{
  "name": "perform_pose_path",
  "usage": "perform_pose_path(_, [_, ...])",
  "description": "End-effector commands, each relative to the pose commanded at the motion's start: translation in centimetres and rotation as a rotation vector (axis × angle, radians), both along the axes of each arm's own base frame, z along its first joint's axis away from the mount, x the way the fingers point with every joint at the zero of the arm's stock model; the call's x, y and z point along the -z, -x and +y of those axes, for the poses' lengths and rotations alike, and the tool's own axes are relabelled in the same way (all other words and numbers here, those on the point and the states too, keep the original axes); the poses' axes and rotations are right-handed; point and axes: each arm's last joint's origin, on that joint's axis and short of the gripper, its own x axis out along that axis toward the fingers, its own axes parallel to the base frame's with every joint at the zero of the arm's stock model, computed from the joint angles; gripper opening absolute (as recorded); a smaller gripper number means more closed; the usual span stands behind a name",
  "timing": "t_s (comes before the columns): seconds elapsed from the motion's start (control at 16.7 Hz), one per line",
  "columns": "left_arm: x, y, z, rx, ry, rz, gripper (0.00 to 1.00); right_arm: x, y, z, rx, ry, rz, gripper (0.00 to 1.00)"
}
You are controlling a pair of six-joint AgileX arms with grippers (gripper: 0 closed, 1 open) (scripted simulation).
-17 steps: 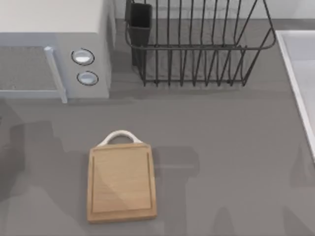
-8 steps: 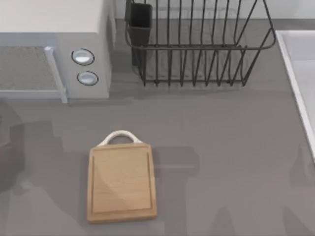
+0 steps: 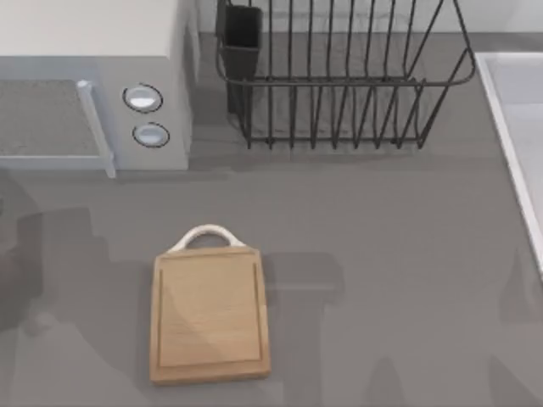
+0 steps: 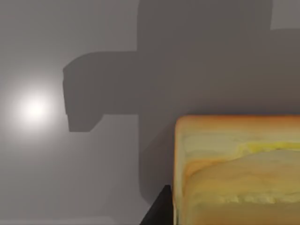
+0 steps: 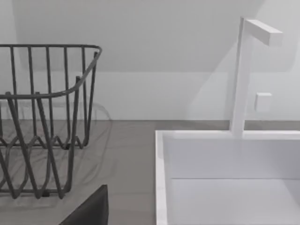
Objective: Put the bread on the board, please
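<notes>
The bread [image 4: 236, 171], golden-yellow with an orange-brown crust, looms very close in the left wrist view, above the grey table and its shadow. A dark finger [image 4: 158, 212] of my left gripper lies against the bread's side, and the gripper looks shut on it. The board [image 3: 209, 314], light wood with a white loop handle [image 3: 206, 235] at its far end, lies flat at the front left of the table with nothing on it. In the right wrist view, a dark finger [image 5: 89, 210] of my right gripper points toward the sink and the rack.
A grey microwave [image 3: 93, 93] stands at the back left. A black wire dish rack [image 3: 339, 76] sits at the back middle. A white sink [image 5: 225, 178] with a tap [image 5: 243, 75] runs along the right edge. Arm shadows fall on the table left of the board.
The arm shadow at the table's left edge has shifted slightly. The board and everything else stay put.
</notes>
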Motion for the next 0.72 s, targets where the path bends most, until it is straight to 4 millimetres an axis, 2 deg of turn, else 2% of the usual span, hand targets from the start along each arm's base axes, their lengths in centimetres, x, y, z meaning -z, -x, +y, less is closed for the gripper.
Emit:
perform_pose_path(0.18, [-0.5,0.3,0.0,-0.007,0.000,0.003,0.00,0.0,0.0,0.0,0.000,0.000,0.000,1.00])
perform_pose_path(0.36, [-1.5,1.4,0.8,-0.038,-0.001,0.024,0.00,0.0,0.0,0.0,0.000,0.000,0.000,1.00])
perform_pose_path(0.54, [-4.9,2.2,1.5,-0.054,-0.015,-0.018,0.00,0.0,0.0,0.0,0.000,0.000,0.000,1.00])
perform_pose_path(0.72, [-8.7,2.1,1.1,-0.037,-0.022,-0.065,0.00,0.0,0.0,0.0,0.000,0.000,0.000,1.00])
